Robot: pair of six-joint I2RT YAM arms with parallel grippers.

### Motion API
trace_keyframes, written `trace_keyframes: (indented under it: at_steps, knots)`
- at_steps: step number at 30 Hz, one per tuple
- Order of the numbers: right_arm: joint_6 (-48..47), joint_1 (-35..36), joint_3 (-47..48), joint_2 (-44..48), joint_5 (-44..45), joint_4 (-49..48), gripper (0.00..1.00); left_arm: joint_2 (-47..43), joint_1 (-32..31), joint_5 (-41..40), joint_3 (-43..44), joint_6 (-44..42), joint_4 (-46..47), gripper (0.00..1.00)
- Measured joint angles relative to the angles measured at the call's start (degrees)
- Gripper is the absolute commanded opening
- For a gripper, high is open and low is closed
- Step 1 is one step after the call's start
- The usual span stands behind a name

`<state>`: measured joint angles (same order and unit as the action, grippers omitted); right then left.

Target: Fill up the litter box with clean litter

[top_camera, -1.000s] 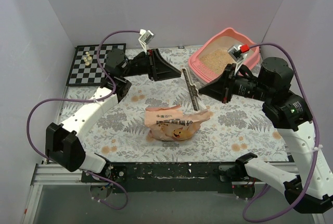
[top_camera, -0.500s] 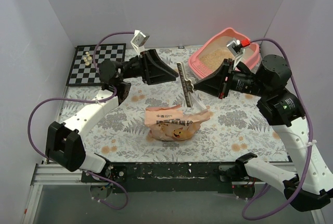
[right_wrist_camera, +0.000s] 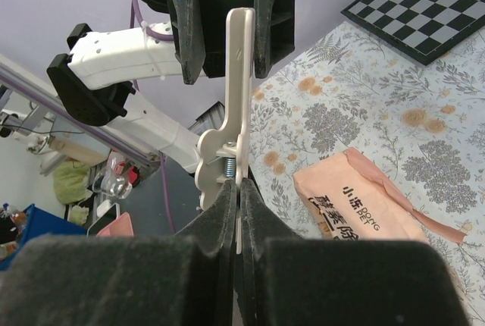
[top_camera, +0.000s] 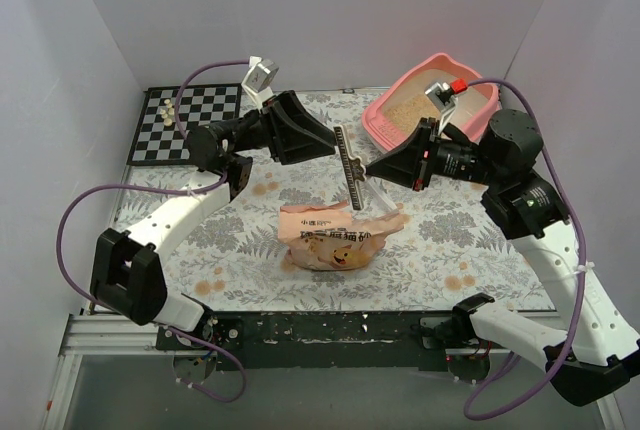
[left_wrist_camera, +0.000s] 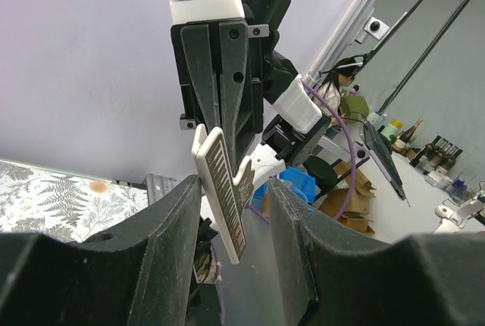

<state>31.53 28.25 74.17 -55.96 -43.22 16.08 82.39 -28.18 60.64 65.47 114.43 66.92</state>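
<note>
Top external view: both arms meet above the orange-peach bag (top_camera: pixel 335 240), which lies flat on the floral table.
Right gripper (right_wrist_camera: pixel 236 199): fingers pressed tight on the sprung end of a white clip (right_wrist_camera: pixel 239 68), held upright over the bag.
Left gripper (top_camera: pixel 334 143): jaws part open, one on either side of the clip's ruled end, a gap showing on one side only.
Litter box (top_camera: pixel 380 132): pink tray behind and to the right of the bag, well apart.
Clean litter (top_camera: pixel 405 113): tan layer inside the tray.
Chessboard (top_camera: pixel 190 120): far left of the bag.
</note>
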Motion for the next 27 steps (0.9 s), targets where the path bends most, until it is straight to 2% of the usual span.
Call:
trace_keyframes:
  at_steps: [9,12,14,19,21,22,23,25,27]
  knots:
    - [1.4,0.0,-2.8,0.07,-0.81,-3.17,0.01,0.74,0.0,-0.5,0.0,0.02,0.85,0.39]
    - [1.81,0.0,-3.8,0.04,-1.14,-4.17,0.01,0.87,0.0,-0.61,0.0,0.04,0.83,0.28]
    - [2.01,0.0,-3.87,0.04,-1.36,-4.48,0.01,1.05,0.0,-0.66,0.0,0.07,0.9,0.25]
    - [2.34,0.0,-3.91,0.04,-1.75,-5.4,0.01,1.81,0.07,-0.79,0.0,0.35,1.29,0.01]
    - [2.32,-0.09,-4.24,0.04,-1.79,-5.6,0.01,1.81,0.07,-0.81,0.0,0.57,1.77,0.0]
    - [2.29,-0.11,-4.37,0.04,-1.9,-5.57,0.09,1.84,0.07,-0.74,0.0,0.59,1.99,0.0]
    - [1.99,-0.11,-4.42,0.0,-2.01,-5.42,0.28,1.81,0.07,-0.59,0.0,0.63,2.08,0.0]
    - [0.92,-0.11,-3.89,-0.13,-1.75,-3.82,0.49,1.81,0.07,-0.35,0.0,0.59,1.9,0.0]
    - [-1.6,-0.11,-1.95,-0.68,-0.79,0.15,0.59,1.75,0.07,-0.37,0.0,0.5,0.59,0.0]
